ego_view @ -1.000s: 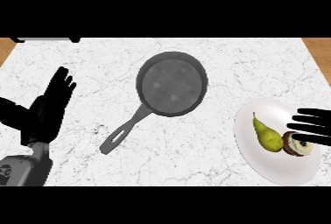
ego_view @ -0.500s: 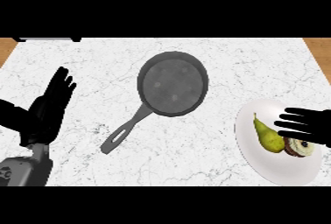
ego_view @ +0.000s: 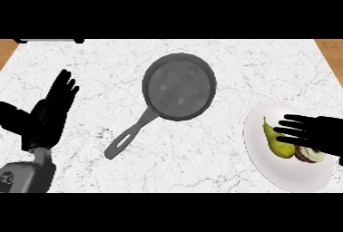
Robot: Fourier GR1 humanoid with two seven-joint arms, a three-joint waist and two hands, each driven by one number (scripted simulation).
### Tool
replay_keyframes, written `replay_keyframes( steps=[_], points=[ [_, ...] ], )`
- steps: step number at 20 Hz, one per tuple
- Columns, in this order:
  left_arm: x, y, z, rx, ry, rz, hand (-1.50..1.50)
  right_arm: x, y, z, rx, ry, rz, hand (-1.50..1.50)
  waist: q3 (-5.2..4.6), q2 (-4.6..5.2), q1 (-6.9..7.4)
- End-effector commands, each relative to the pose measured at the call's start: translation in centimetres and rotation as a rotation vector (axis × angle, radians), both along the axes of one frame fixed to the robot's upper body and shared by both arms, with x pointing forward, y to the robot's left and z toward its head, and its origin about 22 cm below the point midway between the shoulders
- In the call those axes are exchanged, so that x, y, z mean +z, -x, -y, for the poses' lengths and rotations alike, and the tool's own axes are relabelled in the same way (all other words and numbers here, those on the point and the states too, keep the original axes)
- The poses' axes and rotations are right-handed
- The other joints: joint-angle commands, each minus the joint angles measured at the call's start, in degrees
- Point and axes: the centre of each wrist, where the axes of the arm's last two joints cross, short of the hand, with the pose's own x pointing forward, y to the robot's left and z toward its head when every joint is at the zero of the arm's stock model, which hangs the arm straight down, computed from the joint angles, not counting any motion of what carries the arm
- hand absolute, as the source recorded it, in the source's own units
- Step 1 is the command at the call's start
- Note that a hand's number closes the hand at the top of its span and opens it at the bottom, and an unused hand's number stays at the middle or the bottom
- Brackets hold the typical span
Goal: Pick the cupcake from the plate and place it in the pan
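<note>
A white plate [ego_view: 281,170] lies at the right edge of the marble counter. On it a cupcake [ego_view: 311,155] with a brown base sits beside a green pear [ego_view: 276,141]. My right hand [ego_view: 316,133] hovers over the plate with its fingers spread straight to the left, covering the cupcake's upper part. The dark grey pan [ego_view: 179,86] rests in the middle of the counter, its handle [ego_view: 129,135] running down to the lower left. My left hand [ego_view: 48,110] stays open at the left edge, fingers up.
The counter's wooden border [ego_view: 330,47] shows at the upper corners. A dark object [ego_view: 48,40] sits at the top left edge.
My right hand has slid left and slightly down across the plate, now covering more of the cupcake. The left hand, pan and pear have not moved.
</note>
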Motion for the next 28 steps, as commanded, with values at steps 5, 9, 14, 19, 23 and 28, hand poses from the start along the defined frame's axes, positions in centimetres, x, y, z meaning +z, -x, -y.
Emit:
replay_keyframes(
  steps=[5,9,14,19,23,28],
  points=[
    [0.6,0.0,-0.7,-0.004,-0.003,-0.007,0.0,-1.7,-1.9,-1.6,0.013,-0.041,-0.057,-1.5,-0.01,0.0,0.1],
    [-2.1,1.1,0.1,0.008,0.003,-0.007,0.0,-4.3,-0.9,0.1,-0.006,0.002,-0.085,-1.5,0.0,0.04,0.1],
    [0.5,-0.7,-1.1,0.008,0.025,0.0,0.0,-2.5,-1.3,-0.6,0.137,-0.036,-0.071,1.5,-0.01,0.01,-0.17],
    [0.3,0.1,0.4,0.005,0.003,0.005,0.0,-4.3,-1.8,-2.0,0.12,-0.061,-0.096,1.5,0.0,-0.02,0.09],
    [-1.1,1.7,-1.2,-0.005,0.003,-0.001,0.0,-6.4,0.1,-0.2,0.103,-0.12,-0.127,1.5,0.01,0.0,0.31],
    [-0.1,-0.2,0.4,-0.022,0.0,0.009,0.0,-6.7,-3.5,-7.7,-0.418,-0.251,-0.08,1.5,-0.41,0.15,0.78]
  ],
)
